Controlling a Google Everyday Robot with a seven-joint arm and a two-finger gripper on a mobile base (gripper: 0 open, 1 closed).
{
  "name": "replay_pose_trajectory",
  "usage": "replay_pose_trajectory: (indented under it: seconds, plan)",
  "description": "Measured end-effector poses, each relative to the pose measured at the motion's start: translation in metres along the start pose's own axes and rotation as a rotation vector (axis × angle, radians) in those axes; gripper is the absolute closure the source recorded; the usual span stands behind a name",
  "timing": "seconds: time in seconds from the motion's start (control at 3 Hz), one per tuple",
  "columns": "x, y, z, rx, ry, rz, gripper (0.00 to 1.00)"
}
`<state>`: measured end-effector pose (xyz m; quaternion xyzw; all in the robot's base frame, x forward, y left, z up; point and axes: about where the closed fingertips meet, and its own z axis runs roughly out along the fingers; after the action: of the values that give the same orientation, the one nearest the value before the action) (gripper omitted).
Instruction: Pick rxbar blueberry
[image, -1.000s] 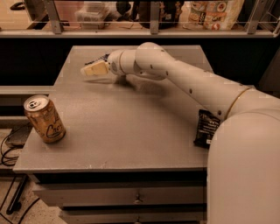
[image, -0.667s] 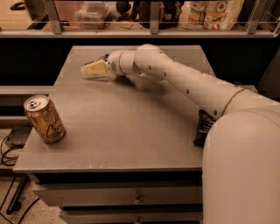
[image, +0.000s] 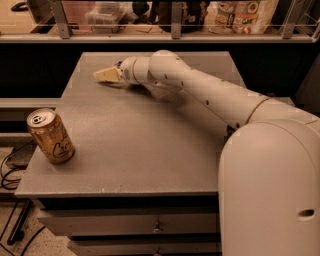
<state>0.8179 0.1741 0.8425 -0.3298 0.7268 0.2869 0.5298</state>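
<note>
gripper stays low at far-left of table, open or closed: cannot tell | arm has shifted, now covering black bar at right edge | rxbar blueberry not visible, maybe under the wrist | can unmoved | pick unconfirmed

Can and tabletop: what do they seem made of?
The can looks like aluminium: shiny silver lid with pull tab, glossy gold printed wall. The tabletop is matte grey, finely speckled, perhaps laminate or painted metal; unclear which. The gripper, low over the tabletop's far left, looks tan, possibly plastic or rubber.
</note>
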Motion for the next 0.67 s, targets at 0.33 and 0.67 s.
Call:
replay_pose_trajectory:
  seconds: [0.33,0.67]
  plan:
    - [-0.0005,0.0008,0.0015,0.012,0.012,-0.006,0.48]
    - [0.0001,0.0015,0.001,0.02,0.021,-0.01,0.7]
